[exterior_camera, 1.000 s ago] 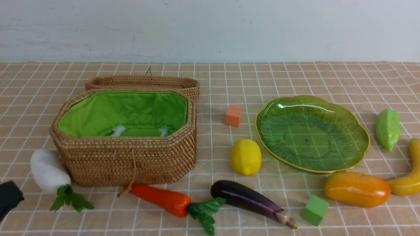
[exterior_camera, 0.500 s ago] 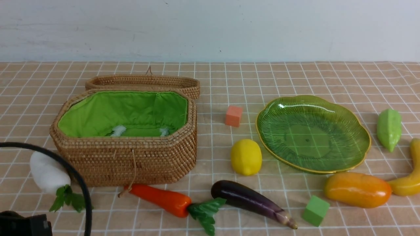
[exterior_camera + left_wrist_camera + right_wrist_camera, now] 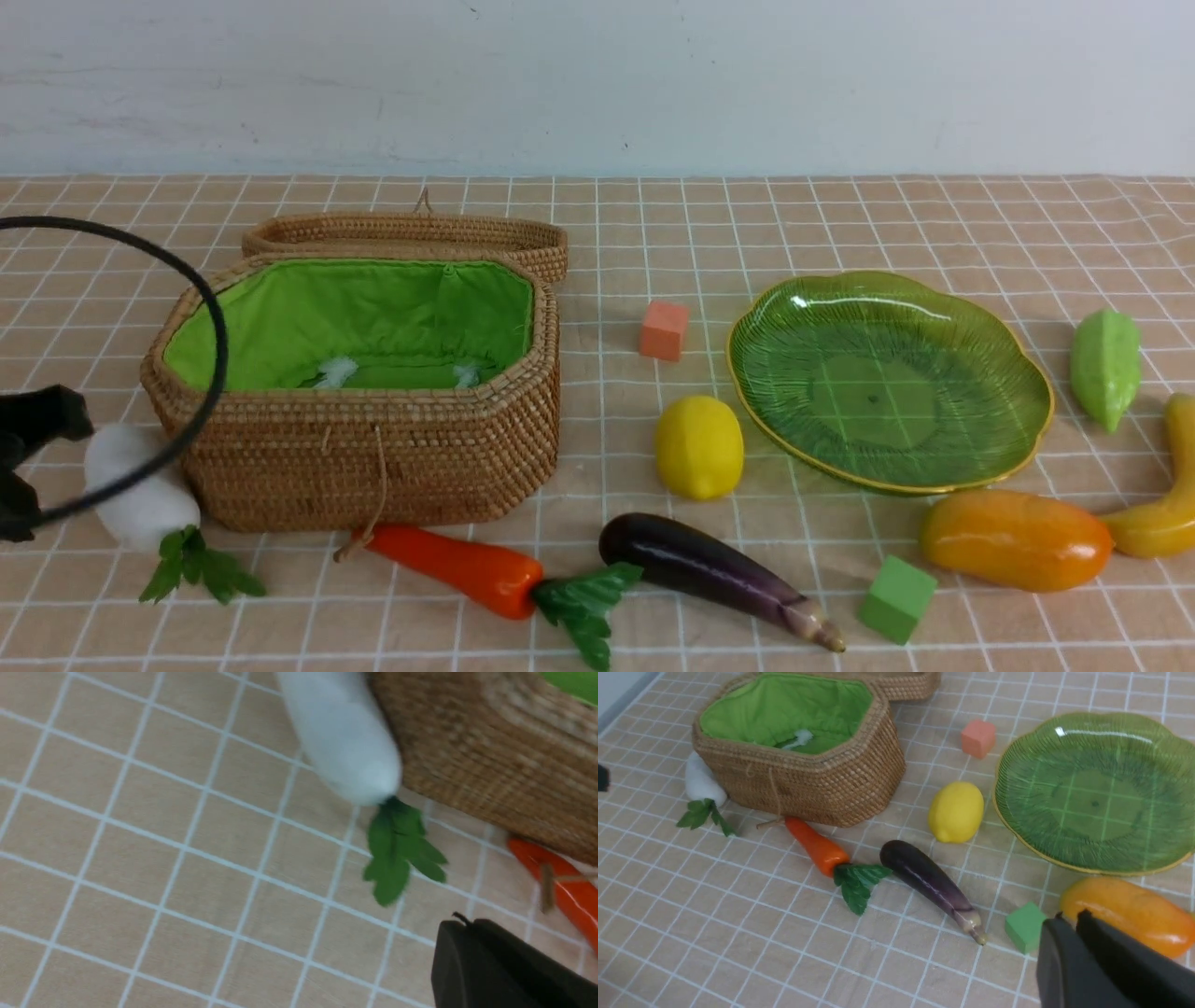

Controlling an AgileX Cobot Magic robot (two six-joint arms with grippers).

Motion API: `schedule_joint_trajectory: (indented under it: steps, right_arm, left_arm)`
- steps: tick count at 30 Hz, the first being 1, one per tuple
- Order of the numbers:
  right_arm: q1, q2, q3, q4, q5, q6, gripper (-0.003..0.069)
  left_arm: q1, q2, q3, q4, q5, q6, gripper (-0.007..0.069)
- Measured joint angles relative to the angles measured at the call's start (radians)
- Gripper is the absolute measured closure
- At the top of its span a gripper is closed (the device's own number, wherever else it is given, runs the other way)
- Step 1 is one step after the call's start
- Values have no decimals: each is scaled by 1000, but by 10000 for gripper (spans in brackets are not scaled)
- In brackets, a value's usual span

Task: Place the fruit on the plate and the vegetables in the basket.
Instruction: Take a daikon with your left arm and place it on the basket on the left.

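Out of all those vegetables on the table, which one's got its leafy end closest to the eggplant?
The orange carrot: its leaves reach the eggplant, while the radish's leaves lie far off.

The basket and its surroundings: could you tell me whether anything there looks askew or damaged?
Nothing looks damaged. The basket stands upright; only its cord hangs loosely down the front, its end by the carrot.
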Motion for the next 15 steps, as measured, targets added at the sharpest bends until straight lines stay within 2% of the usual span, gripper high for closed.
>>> schedule_joint_trajectory:
  steps: [2,8,12,13,14,15]
  right_arm:
    - [46,1,-7,-7,3,-28,608]
    - [78,2,-7,-38,2,-46,606]
    - [79,2,-7,-63,2,-49,606]
    - [79,2,-7,-63,2,-49,606]
    - [79,2,-7,-63,2,-49,604]
    - [79,2,-7,-63,2,-49,604]
  left_arm:
    - [85,69,-7,-61,-38,33,638]
    - [112,173,-8,-111,-191,52,614]
    - [112,276,-8,-118,-315,69,470]
    - [112,281,-8,-118,-315,69,460]
    - [112,329,-8,-124,-358,71,375]
    - [112,342,-8,-126,-363,71,353]
